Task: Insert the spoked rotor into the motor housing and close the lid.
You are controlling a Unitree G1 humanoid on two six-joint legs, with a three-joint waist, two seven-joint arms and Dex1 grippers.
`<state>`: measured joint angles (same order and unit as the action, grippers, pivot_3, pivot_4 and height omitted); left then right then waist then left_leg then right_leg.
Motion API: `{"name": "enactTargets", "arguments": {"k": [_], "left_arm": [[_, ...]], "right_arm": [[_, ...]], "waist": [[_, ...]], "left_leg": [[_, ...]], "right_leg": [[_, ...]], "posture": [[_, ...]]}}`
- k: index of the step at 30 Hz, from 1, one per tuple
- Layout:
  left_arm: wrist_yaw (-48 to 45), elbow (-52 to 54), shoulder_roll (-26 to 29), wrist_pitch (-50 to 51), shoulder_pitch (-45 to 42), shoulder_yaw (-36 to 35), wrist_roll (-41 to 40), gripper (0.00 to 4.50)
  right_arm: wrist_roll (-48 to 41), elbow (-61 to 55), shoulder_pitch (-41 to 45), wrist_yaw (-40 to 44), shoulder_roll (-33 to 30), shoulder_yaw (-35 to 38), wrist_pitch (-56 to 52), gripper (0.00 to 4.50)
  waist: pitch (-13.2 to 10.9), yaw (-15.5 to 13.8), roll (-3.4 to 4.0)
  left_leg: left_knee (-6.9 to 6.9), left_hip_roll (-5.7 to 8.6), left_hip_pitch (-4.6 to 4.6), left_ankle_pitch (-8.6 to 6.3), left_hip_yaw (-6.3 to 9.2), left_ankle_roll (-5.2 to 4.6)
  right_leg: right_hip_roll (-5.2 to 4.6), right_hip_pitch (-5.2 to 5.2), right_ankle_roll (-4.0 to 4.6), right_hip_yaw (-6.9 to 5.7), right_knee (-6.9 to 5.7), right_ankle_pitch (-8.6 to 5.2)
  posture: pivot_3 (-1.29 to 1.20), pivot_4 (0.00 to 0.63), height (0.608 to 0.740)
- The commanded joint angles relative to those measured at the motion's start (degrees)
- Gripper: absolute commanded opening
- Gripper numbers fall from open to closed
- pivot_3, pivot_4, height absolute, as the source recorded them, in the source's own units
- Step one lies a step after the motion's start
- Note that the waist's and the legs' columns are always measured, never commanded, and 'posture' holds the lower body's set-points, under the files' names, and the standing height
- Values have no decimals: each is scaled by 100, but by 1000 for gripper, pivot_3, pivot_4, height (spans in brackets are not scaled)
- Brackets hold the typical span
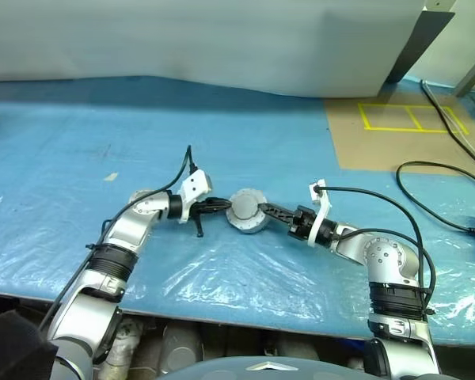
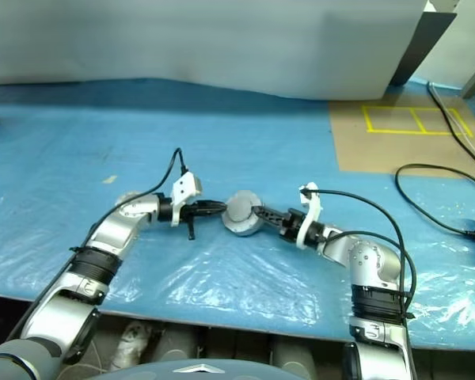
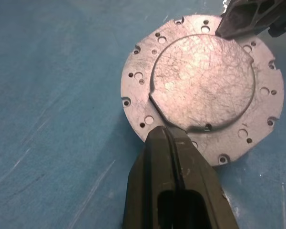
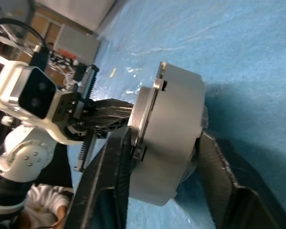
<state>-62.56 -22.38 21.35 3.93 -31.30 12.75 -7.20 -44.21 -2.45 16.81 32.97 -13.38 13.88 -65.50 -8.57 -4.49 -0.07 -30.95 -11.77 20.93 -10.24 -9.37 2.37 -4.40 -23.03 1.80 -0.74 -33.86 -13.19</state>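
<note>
Right wrist view: my right gripper (image 4: 162,157) straddles the motor housing (image 4: 174,143) with its lid (image 3: 200,90) shut, mid-table above the blue sheet (image 1: 63,158), my pressed-together left gripper (image 3: 174,138) on the lid; likely heavy, rigid, slippery metal, best clamped across the rim.

The motor housing (image 1: 246,212) was held up off the table (image 1: 63,158) by the right gripper, about midway across, with the lid (image 3: 200,86) lying closed on top of it. The left gripper (image 1: 224,205) lay just to its left, fingertips against the lid's rim. The right gripper (image 1: 263,210) lay to its right, one finger on either side of the housing. A taped rectangle (image 1: 412,117) lay behind and well to the right, with cables (image 1: 435,170) trailing nearby it.
</note>
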Motion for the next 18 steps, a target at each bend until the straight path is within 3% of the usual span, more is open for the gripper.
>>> {"name": "enactTargets", "arguments": {"k": [1,8,11,14,18], "left_arm": [[-10,-108,-97,49,43,208,142,0],[-93,61,-110,154,74,165,19,0],[-448,753,-54,651,278,-87,-654,0],[-989,1742,335,1715,551,-294,-1495,0],[-1208,2440,861,2315,898,-416,-1842,0]], "right_arm": [[-222,-325,-29,27,110,-213,-40,1157],[-65,-281,-137,-81,140,-422,9,1116],[-50,-145,-130,-176,173,-308,36,1116],[-90,-65,-78,-339,233,-125,4,1116],[-304,-9,-38,-495,307,102,-118,1116]], "waist": [[0,-1,0],[0,-1,1],[0,21,1],[-3,78,2],[-5,50,6]], "left_leg": [[0,2,-2,0,0,0],[0,1,-7,0,-1,0],[0,1,-5,0,-1,0],[1,3,12,0,-4,2],[8,0,24,-8,-6,17]], "right_leg": [[-3,1,-1,1,0,0],[-3,2,-1,1,-4,3],[-1,0,-1,0,-4,3],[5,-23,1,0,-4,3],[17,-41,11,-8,-7,0]], "posture": [[0,150,740],[0,150,740],[0,150,740],[0,150,740],[0,150,740]]}}
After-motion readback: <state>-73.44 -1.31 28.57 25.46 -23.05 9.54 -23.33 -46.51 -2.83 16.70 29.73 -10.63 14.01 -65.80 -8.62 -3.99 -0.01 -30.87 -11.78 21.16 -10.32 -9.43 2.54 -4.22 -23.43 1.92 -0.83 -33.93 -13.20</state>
